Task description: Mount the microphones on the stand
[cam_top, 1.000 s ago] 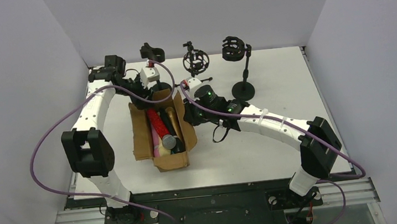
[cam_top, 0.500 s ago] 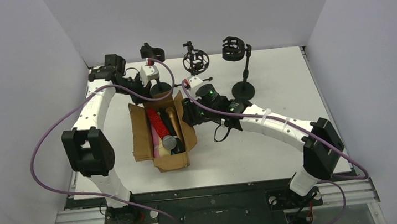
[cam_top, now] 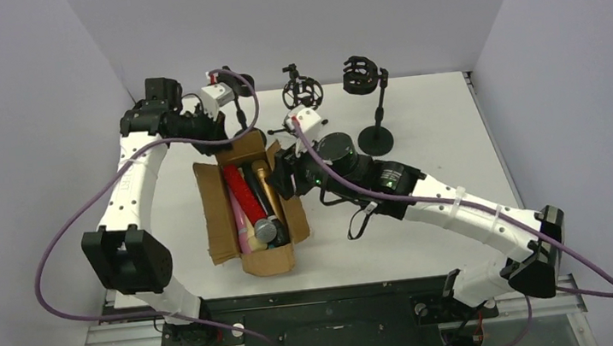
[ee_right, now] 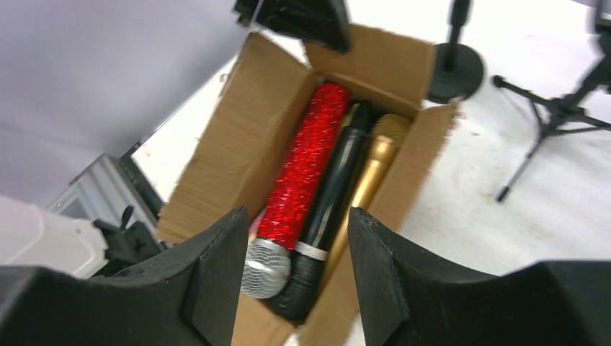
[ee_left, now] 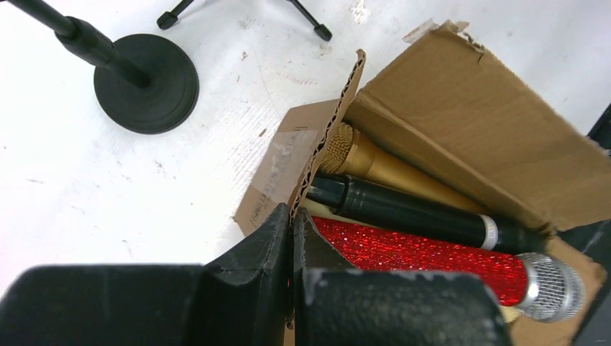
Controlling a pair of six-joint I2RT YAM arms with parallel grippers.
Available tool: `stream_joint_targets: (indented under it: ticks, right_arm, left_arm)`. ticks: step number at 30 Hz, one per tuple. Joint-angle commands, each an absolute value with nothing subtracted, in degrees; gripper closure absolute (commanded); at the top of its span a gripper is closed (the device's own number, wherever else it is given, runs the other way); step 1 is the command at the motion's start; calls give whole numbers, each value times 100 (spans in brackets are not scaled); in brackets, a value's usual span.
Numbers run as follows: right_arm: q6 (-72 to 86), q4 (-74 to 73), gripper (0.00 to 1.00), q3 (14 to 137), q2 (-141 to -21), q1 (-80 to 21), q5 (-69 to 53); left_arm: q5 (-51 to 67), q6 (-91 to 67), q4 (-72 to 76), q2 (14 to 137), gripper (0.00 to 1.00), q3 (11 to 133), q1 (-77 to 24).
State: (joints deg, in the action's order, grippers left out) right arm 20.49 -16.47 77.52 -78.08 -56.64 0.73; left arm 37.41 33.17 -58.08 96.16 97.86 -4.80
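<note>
- The left fingers [ee_left: 266, 245] are pressed together on the far flap [ee_left: 288, 162] of the cardboard box [cam_top: 271, 261]. The corrugated edge of the flap runs down into the seam between them.
- The microphones lie apart from those fingers. The mesh head of the gold microphone [ee_right: 378, 148] rests just inside the clamped flap.
- The right fingers [ee_right: 216, 267] stand apart above the open box, in contact with nothing. In the right wrist view the red microphone [ee_right: 306, 162] and the black microphone [ee_right: 339, 180] show in the gap between them, lower down.
- The box sits left of centre on the white tabletop [cam_top: 436, 125], flaps splayed, with its long axis running near to far.
- Microphones counted: three plainly, one red, one black and one gold, lying side by side lengthwise in the box. A pale pink microphone [cam_top: 244, 229] shows in part along the left of the red one. Any beneath cannot be counted.
- Red: glitter body, silver wire-mesh head at the near end. Black: matt barrel, silver ring, dark head at the near end. Gold: satin body, head at the far end.
- Stands counted: three, all black, along the far side.
  - The round-base stand [ee_left: 148, 83] is just beyond the clamped flap.
  - The tripod stand [cam_top: 303, 94] carries a cage mount.
  - The clip stand [cam_top: 376, 135] is to the right, on a disc base.
</note>
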Motion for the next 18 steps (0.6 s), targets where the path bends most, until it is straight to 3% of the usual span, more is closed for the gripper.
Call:
stream_joint_targets:
  ticks: [1,18]
  right_arm:
    - [2046,-1805,51,8028,-8193,-6080,57]
    - [1944,-1689,47,8495,-9840,-6390,-121]
  left_arm:
    - [3940,2227,-5316,9068,100,9818,-466]
    - [3537,1541,-4922,8463,100,9225,-431]
